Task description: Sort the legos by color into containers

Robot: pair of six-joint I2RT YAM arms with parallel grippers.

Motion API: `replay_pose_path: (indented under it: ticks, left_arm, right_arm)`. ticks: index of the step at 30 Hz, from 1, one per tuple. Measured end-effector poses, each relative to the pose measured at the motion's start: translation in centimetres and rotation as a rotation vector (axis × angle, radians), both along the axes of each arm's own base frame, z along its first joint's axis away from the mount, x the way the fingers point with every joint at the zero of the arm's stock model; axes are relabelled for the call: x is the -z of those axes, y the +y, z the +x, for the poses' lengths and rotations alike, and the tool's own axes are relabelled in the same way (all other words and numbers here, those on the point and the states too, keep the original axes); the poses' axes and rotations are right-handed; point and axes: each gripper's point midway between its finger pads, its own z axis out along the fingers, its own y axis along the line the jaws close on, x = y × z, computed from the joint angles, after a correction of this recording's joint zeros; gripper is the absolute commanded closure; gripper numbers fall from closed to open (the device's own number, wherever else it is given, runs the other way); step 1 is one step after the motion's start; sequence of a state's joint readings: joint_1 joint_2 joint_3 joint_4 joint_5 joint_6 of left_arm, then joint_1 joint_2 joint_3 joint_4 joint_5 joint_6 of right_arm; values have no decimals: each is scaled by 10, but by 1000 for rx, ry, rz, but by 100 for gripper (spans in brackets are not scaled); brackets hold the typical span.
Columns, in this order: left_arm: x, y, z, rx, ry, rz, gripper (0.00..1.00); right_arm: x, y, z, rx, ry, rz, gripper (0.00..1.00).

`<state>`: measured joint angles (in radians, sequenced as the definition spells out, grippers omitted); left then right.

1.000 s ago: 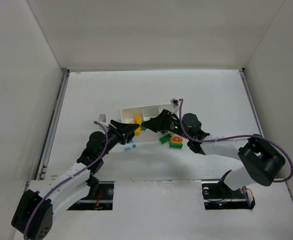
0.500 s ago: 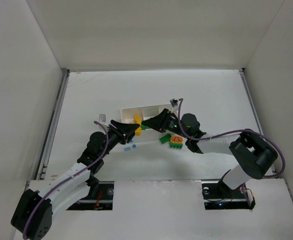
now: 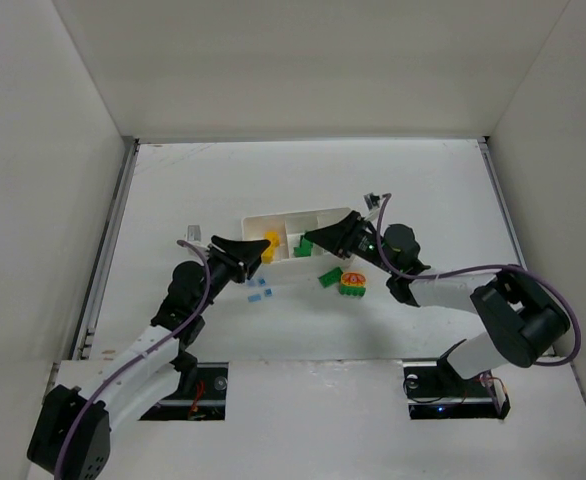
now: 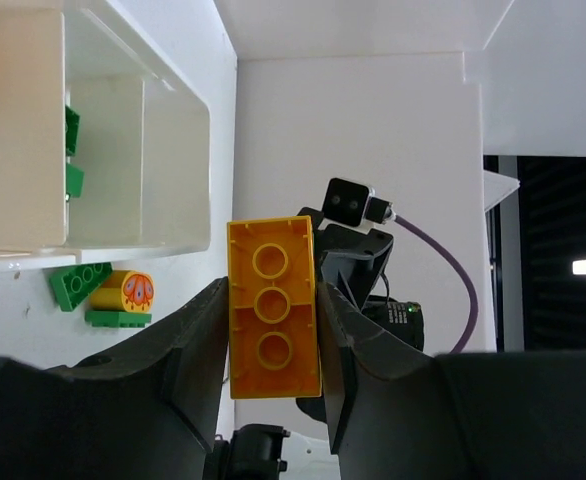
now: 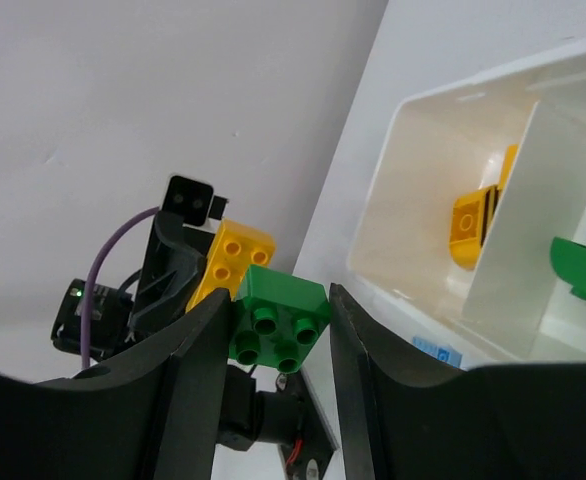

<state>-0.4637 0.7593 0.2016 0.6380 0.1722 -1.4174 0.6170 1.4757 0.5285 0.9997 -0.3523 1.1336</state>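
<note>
The white tray (image 3: pixel 273 216) lies mid-table; its left compartment holds a yellow brick (image 3: pixel 270 240) and the one beside it holds green bricks (image 3: pixel 301 247). My left gripper (image 3: pixel 248 254) is shut on a yellow-orange brick (image 4: pixel 273 310), just off the tray's near left corner. My right gripper (image 3: pixel 316 238) is shut on a green brick (image 5: pixel 278 325) by the tray's right part. In the right wrist view the tray (image 5: pixel 423 200) shows the yellow brick (image 5: pixel 473 225) and a green one (image 5: pixel 578 265).
A few light blue bricks (image 3: pixel 259 290) lie on the table in front of the tray. A loose green brick (image 3: pixel 329 277) and a green base with an orange printed piece (image 3: pixel 353 284) lie near the right arm. White walls enclose the table.
The two grippers have drawn apart: the right one moved right and back with its green brick, the left one moved slightly left with its yellow-orange brick.
</note>
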Motion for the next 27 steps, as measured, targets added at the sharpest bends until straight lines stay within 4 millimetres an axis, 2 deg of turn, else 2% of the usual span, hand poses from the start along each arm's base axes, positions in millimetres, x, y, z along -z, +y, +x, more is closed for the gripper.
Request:
replay_pose_path:
  ticks: [4, 9, 12, 20, 23, 27]
  left_arm:
    - [4, 2, 7, -14, 0, 38, 87]
    - [0, 0, 22, -26, -18, 106, 87]
    - [1, -2, 30, -34, -26, 150, 87]
    - [24, -3, 49, -49, 0, 287, 87]
    - [36, -2, 56, -50, 24, 356, 87]
    - [47, -2, 69, -51, 52, 469, 86]
  right_arm:
    - [12, -5, 17, 35, 13, -65, 59]
    - [24, -10, 45, 132, -4, -218, 52]
    - [30, -11, 55, 182, -29, -322, 49]
    - [44, -3, 68, 212, -62, -491, 31]
    - [53, -6, 66, 213, -50, -530, 31]
    - [51, -16, 61, 243, -58, -549, 38]
